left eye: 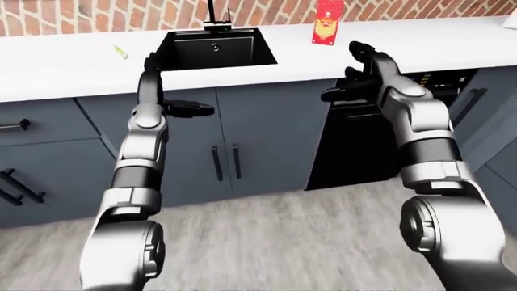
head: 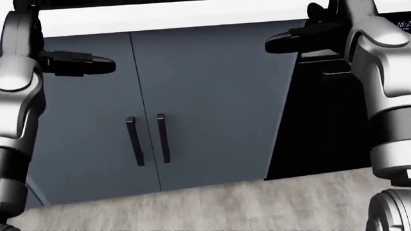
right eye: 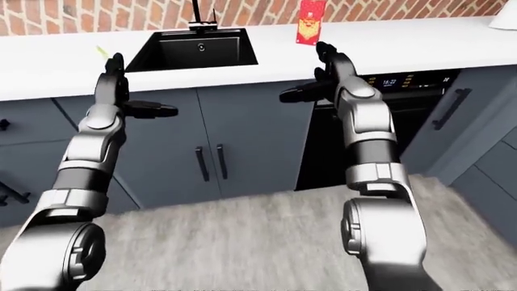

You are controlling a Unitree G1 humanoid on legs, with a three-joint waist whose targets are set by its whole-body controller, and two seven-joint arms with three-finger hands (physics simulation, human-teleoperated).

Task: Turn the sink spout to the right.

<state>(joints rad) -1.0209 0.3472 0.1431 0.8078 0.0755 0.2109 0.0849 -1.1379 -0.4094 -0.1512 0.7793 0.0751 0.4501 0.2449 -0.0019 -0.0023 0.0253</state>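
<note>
The black sink (left eye: 214, 48) is set in the white counter (left eye: 65, 66) at the top of the left-eye view. Its thin black spout (left eye: 211, 12) rises at the sink's top rim, running out of the picture, with a short handle (left eye: 228, 16) just right of it. My left hand (left eye: 174, 88) is open and empty, fingers pointing up, thumb out to the right, below the sink's left corner at the counter edge. My right hand (left eye: 343, 70) is open and empty, raised to the right of the sink. Both hands are well short of the spout.
A red packet (left eye: 327, 23) stands against the brick wall right of the sink. A small green item (left eye: 119, 52) lies on the counter to the left. Grey cabinet doors (left eye: 226, 160) are below the sink, with a black appliance (left eye: 356, 145) to their right.
</note>
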